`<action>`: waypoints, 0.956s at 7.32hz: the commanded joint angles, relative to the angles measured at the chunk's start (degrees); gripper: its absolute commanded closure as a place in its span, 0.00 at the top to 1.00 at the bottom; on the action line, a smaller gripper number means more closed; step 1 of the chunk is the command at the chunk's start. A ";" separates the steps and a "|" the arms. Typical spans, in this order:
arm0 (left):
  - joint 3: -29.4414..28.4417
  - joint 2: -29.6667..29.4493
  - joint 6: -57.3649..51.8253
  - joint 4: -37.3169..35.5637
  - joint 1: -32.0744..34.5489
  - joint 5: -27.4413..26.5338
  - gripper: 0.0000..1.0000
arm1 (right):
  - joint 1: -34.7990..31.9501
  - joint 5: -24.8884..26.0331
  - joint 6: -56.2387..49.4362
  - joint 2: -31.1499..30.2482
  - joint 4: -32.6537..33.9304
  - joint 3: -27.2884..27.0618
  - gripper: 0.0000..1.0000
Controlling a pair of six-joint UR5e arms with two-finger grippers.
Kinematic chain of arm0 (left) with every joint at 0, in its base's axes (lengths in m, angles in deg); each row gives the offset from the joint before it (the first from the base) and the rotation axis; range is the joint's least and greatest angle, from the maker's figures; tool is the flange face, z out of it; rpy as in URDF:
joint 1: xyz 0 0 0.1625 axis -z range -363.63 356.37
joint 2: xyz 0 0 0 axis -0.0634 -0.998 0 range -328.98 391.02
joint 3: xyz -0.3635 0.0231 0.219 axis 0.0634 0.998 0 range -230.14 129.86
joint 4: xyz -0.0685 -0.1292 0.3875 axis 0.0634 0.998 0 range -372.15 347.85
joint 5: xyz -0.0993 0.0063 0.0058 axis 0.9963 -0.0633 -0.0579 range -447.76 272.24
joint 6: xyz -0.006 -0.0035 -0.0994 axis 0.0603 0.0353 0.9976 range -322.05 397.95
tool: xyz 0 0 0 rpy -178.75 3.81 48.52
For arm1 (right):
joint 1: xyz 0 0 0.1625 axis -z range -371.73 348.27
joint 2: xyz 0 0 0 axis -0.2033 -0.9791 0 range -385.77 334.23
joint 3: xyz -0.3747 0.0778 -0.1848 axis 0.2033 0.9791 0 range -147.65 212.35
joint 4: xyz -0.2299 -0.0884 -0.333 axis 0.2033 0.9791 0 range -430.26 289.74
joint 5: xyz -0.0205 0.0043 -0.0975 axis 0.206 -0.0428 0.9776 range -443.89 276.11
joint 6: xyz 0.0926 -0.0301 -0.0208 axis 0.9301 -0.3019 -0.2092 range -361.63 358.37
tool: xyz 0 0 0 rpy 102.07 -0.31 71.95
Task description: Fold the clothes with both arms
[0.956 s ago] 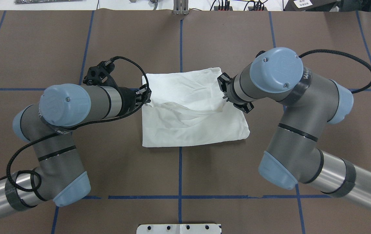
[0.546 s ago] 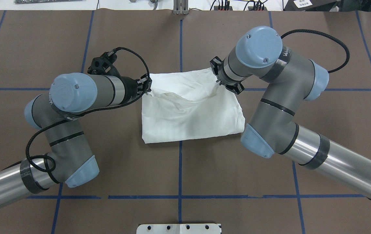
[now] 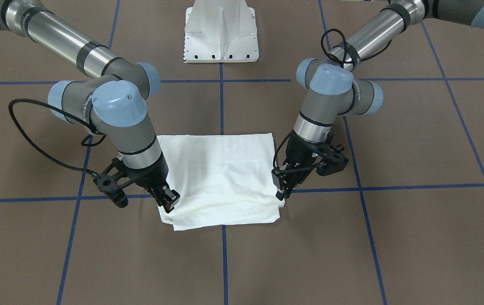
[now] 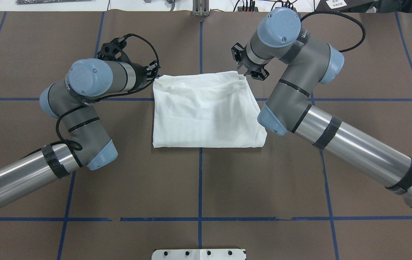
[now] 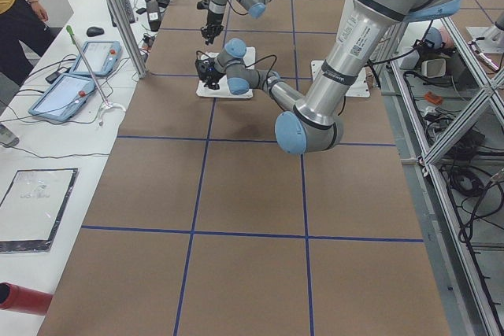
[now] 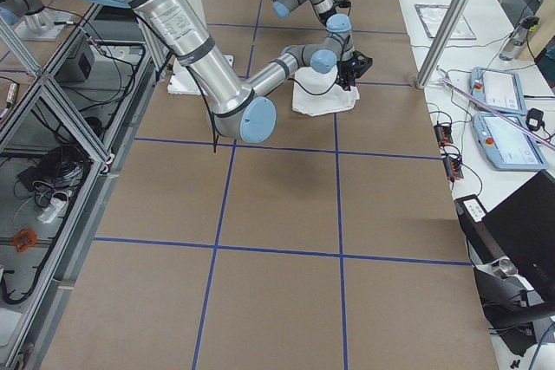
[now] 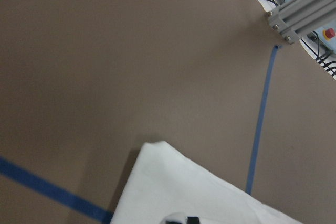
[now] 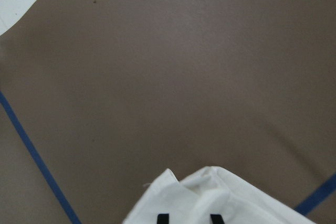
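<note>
The left arm [image 4: 11, 182] and the right arm [image 4: 364, 159] are both built from silver and grey tubes. The joints carry round light blue caps [image 4: 90, 77], and there are black bands [image 4: 327, 132], small white letters [image 4: 304, 35] and looped black cables [image 3: 9, 110].

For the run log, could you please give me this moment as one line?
stage: fold laid | T-shirt: flat folded rectangle | left gripper: opening at far corner | right gripper: opening at other far corner
</note>
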State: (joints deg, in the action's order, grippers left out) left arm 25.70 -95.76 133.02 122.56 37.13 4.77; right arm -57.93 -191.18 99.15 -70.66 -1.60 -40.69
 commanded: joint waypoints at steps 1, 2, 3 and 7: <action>-3.77 -1.18 -4.36 2.30 4.15 0.11 1.00 | -7.83 -7.37 -12.84 -0.44 -1.52 4.66 1.00; -3.51 -1.27 -4.62 2.39 4.50 0.63 1.00 | -8.38 -7.49 -14.37 -0.72 -1.60 4.57 1.00; -3.07 -1.10 -5.75 2.48 4.94 2.98 1.00 | -8.99 -8.10 -14.99 -2.73 -1.78 3.35 1.00; 10.25 12.13 -34.88 1.87 12.04 17.91 1.00 | -16.53 -15.55 -36.64 -22.64 -1.26 -12.89 1.00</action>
State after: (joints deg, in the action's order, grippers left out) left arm 31.23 -88.92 106.99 124.70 46.27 17.75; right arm -71.17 -203.61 70.51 -86.52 -3.15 -48.78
